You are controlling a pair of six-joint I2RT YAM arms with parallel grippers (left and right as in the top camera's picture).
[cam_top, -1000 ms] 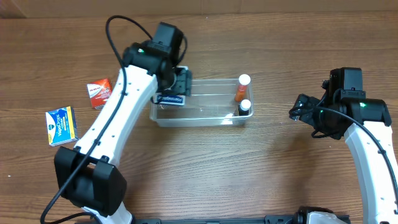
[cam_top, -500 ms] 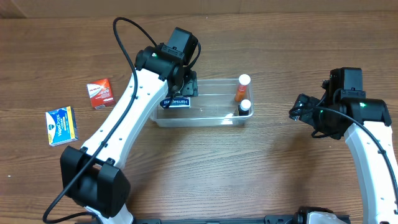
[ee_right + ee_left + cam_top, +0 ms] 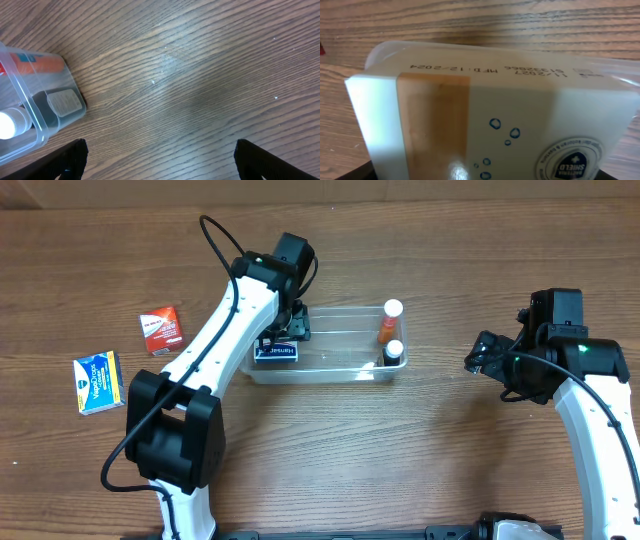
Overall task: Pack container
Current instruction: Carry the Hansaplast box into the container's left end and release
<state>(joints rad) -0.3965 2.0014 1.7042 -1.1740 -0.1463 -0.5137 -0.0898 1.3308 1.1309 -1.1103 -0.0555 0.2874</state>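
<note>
The clear container [image 3: 335, 370] lies at the table's middle. An orange bottle [image 3: 388, 322] and a dark bottle with a white cap [image 3: 394, 352] stand at its right end. My left gripper [image 3: 280, 340] is over the container's left end, shut on a white plaster box [image 3: 277, 353] with a dark blue label. In the left wrist view the box [image 3: 490, 125] fills the frame, with the container's rim [image 3: 382, 50] behind it. My right gripper [image 3: 478, 356] is open and empty, right of the container; its wrist view shows its fingers [image 3: 160, 162] wide apart and the container's corner [image 3: 22, 102].
A red box [image 3: 162, 330] and a blue and yellow box [image 3: 98, 382] lie on the wood table left of the container. The orange bottle [image 3: 42, 65] and the dark bottle [image 3: 62, 102] show through the container wall in the right wrist view.
My left arm has swung round and carried the plaster box down and slightly forward into the container's left end. The right arm has not moved.
</note>
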